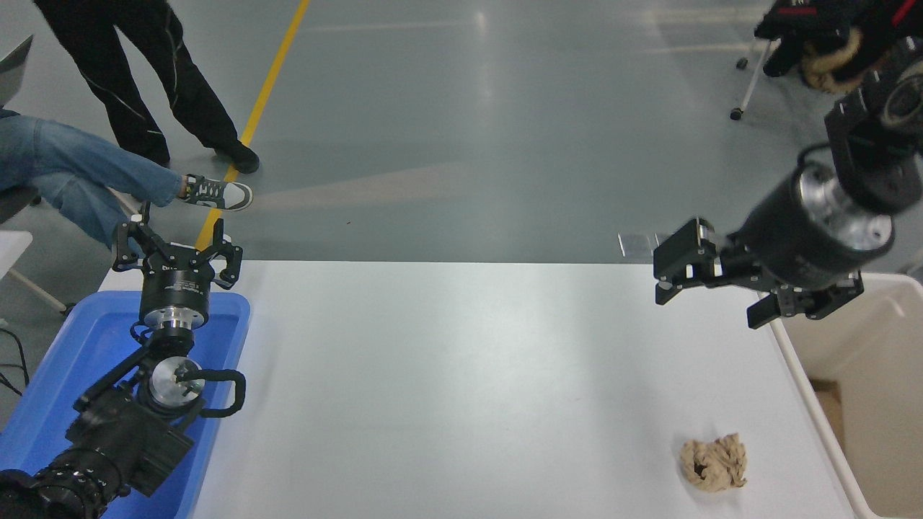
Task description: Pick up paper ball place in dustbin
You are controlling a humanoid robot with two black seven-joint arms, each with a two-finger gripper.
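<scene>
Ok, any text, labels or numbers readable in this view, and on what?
None can be read.
left gripper: small pale print on its black body, too small to read.
right gripper: no legible marking.
paper ball, dustbin, blue tray, table: no print visible.
</scene>
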